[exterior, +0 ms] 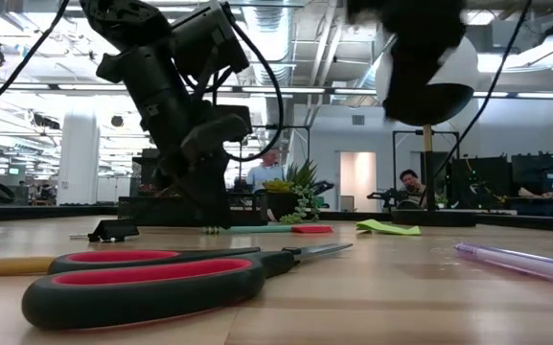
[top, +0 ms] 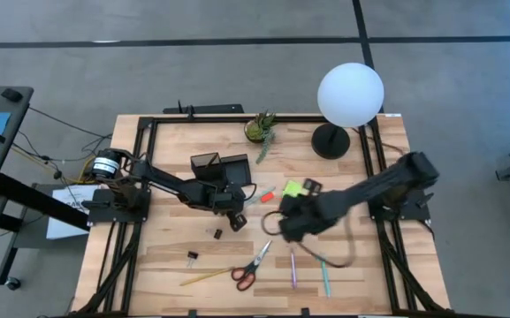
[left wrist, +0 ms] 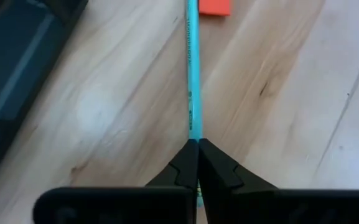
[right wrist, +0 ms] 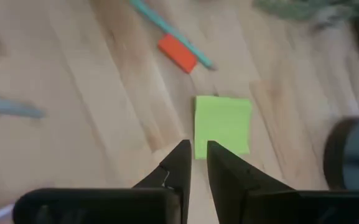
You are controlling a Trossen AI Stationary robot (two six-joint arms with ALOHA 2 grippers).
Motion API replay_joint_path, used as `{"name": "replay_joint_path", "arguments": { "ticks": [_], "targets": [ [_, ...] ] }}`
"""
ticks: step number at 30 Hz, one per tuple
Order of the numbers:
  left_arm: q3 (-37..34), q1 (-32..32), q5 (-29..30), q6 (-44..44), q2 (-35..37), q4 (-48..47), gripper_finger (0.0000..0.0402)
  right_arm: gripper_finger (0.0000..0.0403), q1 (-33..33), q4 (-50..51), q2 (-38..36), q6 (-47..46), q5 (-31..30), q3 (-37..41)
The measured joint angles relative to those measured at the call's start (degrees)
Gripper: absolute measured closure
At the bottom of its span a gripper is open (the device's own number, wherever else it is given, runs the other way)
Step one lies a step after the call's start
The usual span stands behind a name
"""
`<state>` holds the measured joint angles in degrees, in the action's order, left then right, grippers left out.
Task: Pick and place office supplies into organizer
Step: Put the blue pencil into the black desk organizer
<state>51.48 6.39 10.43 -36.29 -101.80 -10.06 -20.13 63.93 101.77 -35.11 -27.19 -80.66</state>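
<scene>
My left gripper [top: 235, 218] is down at the table's middle, just in front of the black organizer [top: 219, 168], and is shut on nothing, just over a teal pen [left wrist: 190, 68]. That pen runs toward the orange eraser [top: 267, 195]. My right gripper [top: 283, 225] hangs above the table right of it, narrowly open and holding nothing. The lime-green sticky pad [right wrist: 223, 123] lies flat just beyond its fingertips. Red-handled scissors [top: 253, 265], a yellow pencil [top: 203, 277], a purple pen [top: 293, 268], a second teal pen [top: 325, 278] and black clips [top: 217, 233] lie on the near half. My left gripper [left wrist: 198, 142] has nothing between the two fingertips; the teal pen is beneath them. The fingers come from above, slanting. The pen lies along the table [exterior: 257, 228], stretching away toward the eraser [left wrist: 215, 6].
A small potted plant [top: 259, 128] stands at the far edge, and a lamp with a white globe [top: 350, 94] and round black base [top: 330, 141] stands far right. Black frame rails [top: 374, 168] border the table. Bare wood shows between the organizer and the clips.
</scene>
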Motion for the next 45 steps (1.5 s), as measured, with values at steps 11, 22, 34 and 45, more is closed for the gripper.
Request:
{"name": "replay_joint_path", "arguments": {
  "ticks": [11,22,34,45],
  "targets": [
    [0.04,0.44,-1.83,4.9,0.02,0.17,0.04,0.0356,10.51,-10.63,6.87,23.57,12.94,0.0],
    [0.03,2.55,-3.42,3.45,5.26,-4.54,0.0401,0.0374,16.06,-28.74,1.7,30.71,22.56,-0.11],
    [-0.02,2.7,-9.56,2.39,7.67,-5.8,0.035,0.0393,18.13,-29.91,0.77,30.81,28.0,-0.07],
    [-1.28,12.15,8.98,-5.02,6.1,0.58,0.0241,0.0349,18.19,-19.6,0.79,46.93,30.6,-0.07]
  ]
}}
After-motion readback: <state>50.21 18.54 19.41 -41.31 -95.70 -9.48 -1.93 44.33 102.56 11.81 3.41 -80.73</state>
